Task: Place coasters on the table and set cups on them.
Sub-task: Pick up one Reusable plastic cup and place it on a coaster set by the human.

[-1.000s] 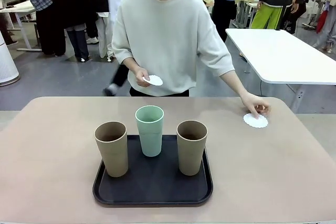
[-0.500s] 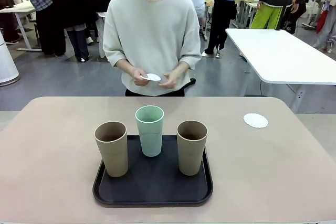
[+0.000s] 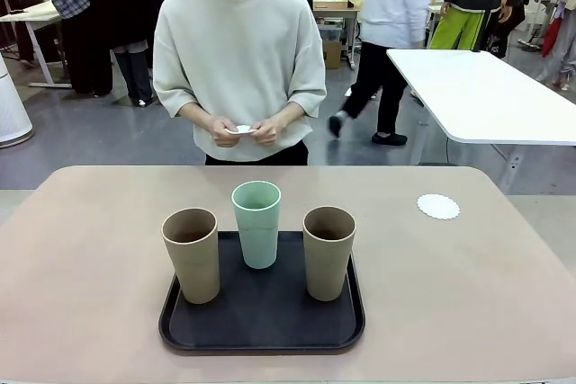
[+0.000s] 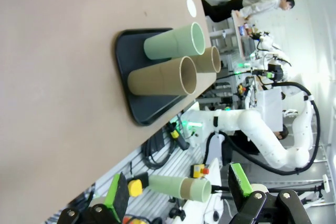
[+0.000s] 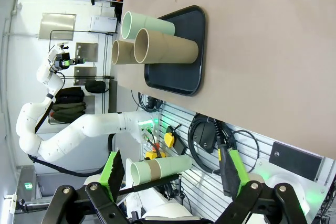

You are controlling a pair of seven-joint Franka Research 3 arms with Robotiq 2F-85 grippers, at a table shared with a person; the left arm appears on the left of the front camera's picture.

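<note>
Now | coaster (image 3: 438, 206): white, lacy scalloped disc | left end effector (image 4: 178, 190), right end effector (image 5: 172, 170): wide open, empty

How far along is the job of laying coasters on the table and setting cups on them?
Done: one coaster lies on the table, far right. In hand: the person's hands hold a second coaster. Left: the left tan cup, mint cup and right tan cup all stand on the black tray, none on a coaster.
</note>
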